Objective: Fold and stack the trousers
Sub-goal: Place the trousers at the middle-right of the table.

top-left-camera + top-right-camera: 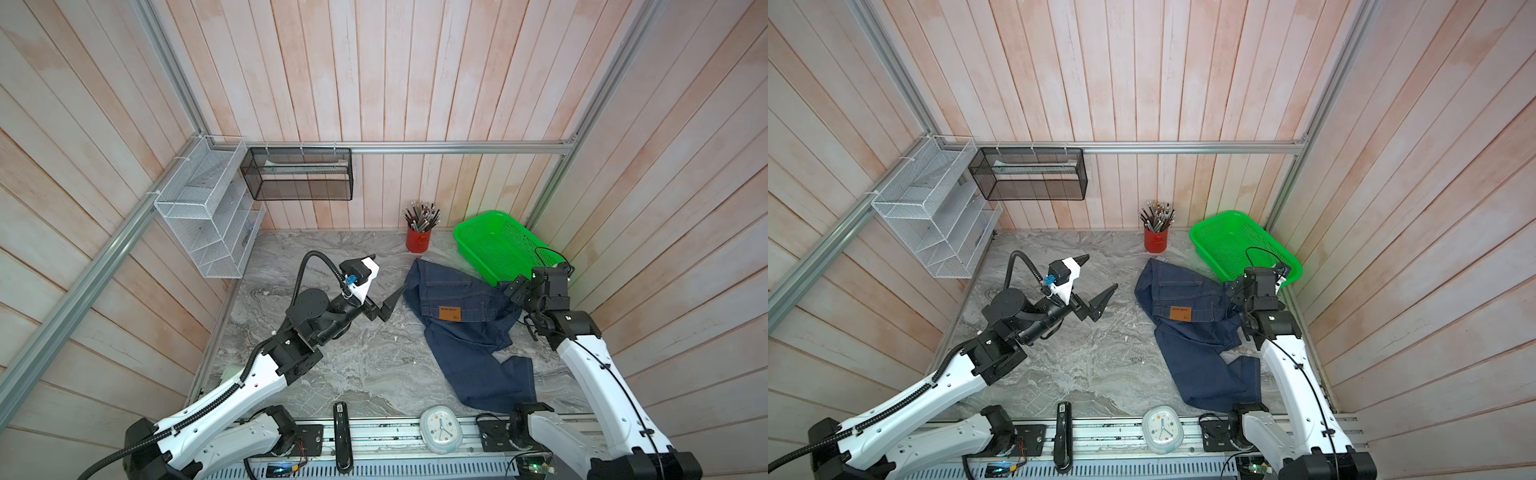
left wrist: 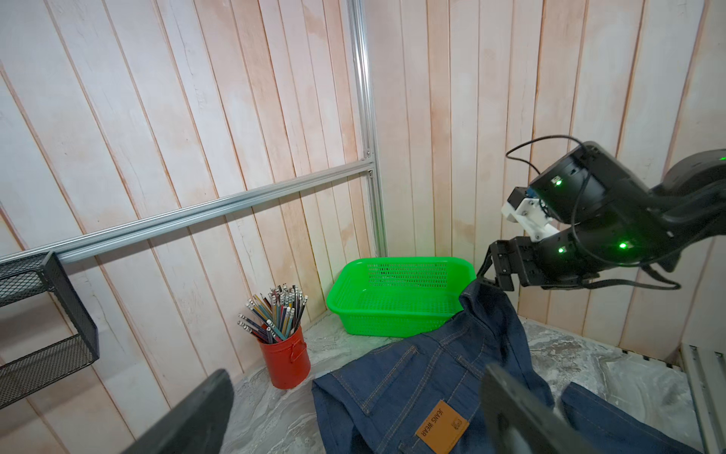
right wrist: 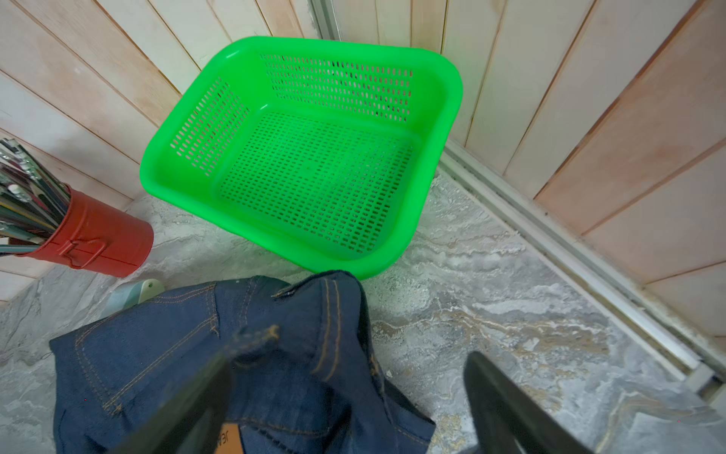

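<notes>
Top views: we see the trousers (image 1: 465,328) crumpled just beside the green basket (image 1: 494,245), legs trailing away from it. The left gripper (image 1: 1102,271) is wide open, empty, well apart from the basket. Left wrist view: the right gripper (image 2: 495,275) is at the raised waistband (image 2: 481,302) next to the basket. Right wrist view: its fingers (image 3: 188,397) are spread wide, denim draped against one, nothing clamped.

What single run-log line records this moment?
trousers: unfolded, crumpled on table | left gripper: open, apart from trousers | right gripper: open over trousers
</notes>
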